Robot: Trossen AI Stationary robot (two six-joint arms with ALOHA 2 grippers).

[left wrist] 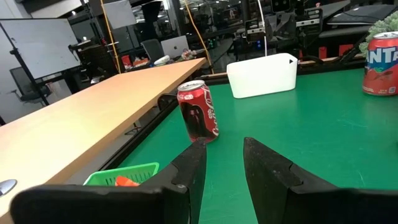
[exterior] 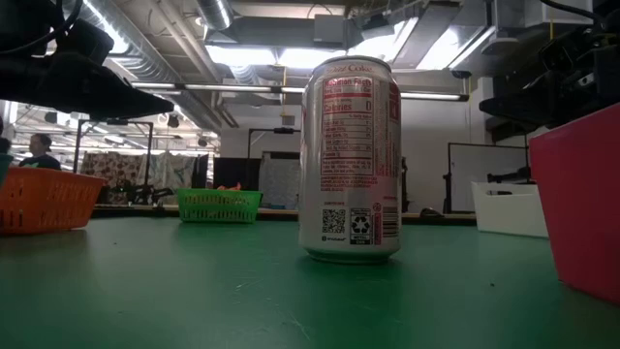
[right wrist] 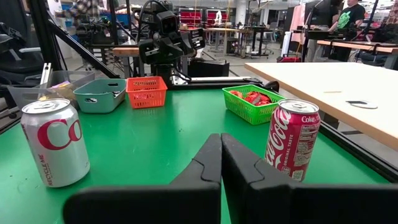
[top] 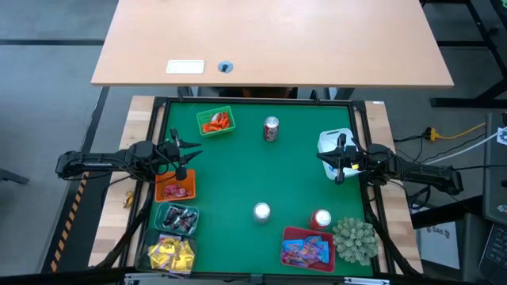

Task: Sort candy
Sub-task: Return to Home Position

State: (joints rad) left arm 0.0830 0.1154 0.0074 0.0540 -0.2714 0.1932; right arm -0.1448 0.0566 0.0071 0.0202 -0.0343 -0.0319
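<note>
Green felt covers the tabletop [top: 261,170], and from where I stand I can't spot a single loose sweet on it. Only three drink cans [top: 271,128] and a spiky grey-green plant [top: 354,240] stand out in the open. Orange-red wrapped candy [top: 215,122] lies in the small green plastic basket [right wrist: 245,114], reddish pieces sit in the orange mesh basket [right wrist: 146,96], and dark wrapped candy [top: 179,218] fills the grey tray [right wrist: 99,98]. Yellow wrapped candy [top: 170,253] is heaped just beside that tray at the left edge, and blue and purple packets [top: 305,252] are in the red bin [top: 305,230]. What the white bin [left wrist: 261,78] holds I can't tell. The sorting looks done to me, with only the parking of the arms left. The left claw [left wrist: 224,146] hovers by the orange basket, fingers spread apart, gripping nothing. The right claw [right wrist: 221,138] hangs beside the white bin, pinched closed on nothing.
</note>
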